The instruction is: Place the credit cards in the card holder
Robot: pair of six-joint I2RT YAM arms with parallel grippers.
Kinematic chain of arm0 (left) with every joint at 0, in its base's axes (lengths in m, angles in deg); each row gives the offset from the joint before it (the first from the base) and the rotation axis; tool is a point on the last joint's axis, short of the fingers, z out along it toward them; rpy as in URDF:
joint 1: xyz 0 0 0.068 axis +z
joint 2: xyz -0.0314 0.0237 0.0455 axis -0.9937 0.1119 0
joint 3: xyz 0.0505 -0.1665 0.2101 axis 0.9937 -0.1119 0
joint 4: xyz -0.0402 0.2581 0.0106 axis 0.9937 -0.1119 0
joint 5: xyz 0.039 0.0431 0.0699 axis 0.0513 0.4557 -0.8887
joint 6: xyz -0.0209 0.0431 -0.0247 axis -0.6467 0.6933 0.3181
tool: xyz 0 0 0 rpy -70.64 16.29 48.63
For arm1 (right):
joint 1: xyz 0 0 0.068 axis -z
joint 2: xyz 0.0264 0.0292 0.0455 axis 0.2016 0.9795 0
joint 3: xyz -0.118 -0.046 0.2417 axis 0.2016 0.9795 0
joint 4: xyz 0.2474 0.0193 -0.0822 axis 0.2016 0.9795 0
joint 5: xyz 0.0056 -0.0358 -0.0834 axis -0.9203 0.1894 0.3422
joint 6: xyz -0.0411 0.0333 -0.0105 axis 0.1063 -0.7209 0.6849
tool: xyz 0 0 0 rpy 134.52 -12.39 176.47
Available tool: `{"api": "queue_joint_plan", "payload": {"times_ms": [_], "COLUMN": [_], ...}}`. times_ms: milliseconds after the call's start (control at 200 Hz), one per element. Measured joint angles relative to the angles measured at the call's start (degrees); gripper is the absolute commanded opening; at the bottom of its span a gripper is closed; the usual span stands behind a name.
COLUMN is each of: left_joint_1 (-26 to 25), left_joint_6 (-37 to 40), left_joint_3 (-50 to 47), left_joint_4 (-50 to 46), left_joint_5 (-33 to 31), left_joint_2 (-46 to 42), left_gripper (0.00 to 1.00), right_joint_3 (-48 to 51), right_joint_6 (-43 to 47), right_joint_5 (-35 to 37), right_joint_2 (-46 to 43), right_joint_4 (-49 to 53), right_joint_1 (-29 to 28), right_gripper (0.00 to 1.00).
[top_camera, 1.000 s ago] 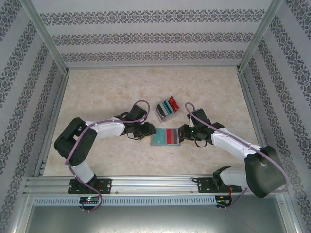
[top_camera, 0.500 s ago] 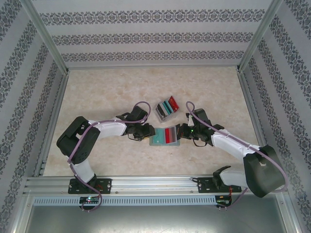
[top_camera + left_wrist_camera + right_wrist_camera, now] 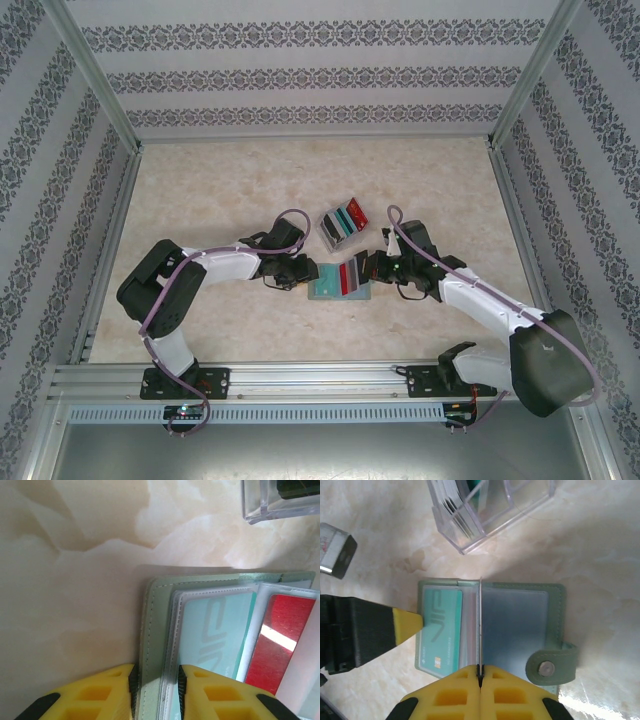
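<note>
My left hand (image 3: 156,672) points down at the left border of the small, flat, grey-green bifold card holder (image 3: 520,625). The holder lies open on the pale marbled counter (image 3: 75,580), between my two hands. The yellow fingers stand a little apart, with the stitched cover edge and the sleeve edges in the gap. I cannot tell whether they press on it yet, so I read this hand as narrowly open and not clamped.

Just right of those fingers, the thin teal-green plastic card (image 3: 440,630) sits flat in the left-hand pocket. Beside it the glossy red plastic card (image 3: 280,640) rides in a clear sleeve leaf (image 3: 480,625) that stands up off the spine.

My right hand (image 3: 480,672) is closed tight on the near edge of that leaf, and from the wrist the leaf shows as a thin line running away from my fingertips. Further right, the holder's other half lies flat, with its rounded snap tab (image 3: 547,667) at the near corner. Behind the holder, a clear plastic tray (image 3: 470,515) with upright slots holds more cards.

I judge all of this to be light. The cover is soft and would slide on the smooth counter unless it is pinned. The leaves are limp and slick, so they are best pinched at a free edge. The cards are stiff but slippery, so I would take them by a short end and feed them in square to the pocket mouth.
</note>
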Motion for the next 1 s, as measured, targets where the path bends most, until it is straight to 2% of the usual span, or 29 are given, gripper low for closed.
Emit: {"api": "queue_joint_plan", "payload": {"times_ms": [175,794,999], "left_joint_1": [-0.1,-0.8,-0.8], "left_joint_6": [0.0,-0.1,-0.8], "left_joint_3": [0.0,-0.5,-2.6], "left_joint_4": [0.0,0.3,-0.2], "left_joint_5": [-0.2,-2.3,-7.3], "left_joint_2": [0.0,-1.5,-6.8], "left_gripper": [0.29,0.29,0.31], "right_joint_3": [-2.6,-4.2,-4.3], "right_joint_6": [-0.3,-0.7,-0.7], "right_joint_5": [-1.0,-2.0,4.1], "right_joint_2": [1.5,6.9,3.3], "right_joint_4": [-0.1,0.0,4.3], "right_joint_1": [-2.2,-3.7,-2.7], "right_gripper": [0.04,0.04,0.02]}}
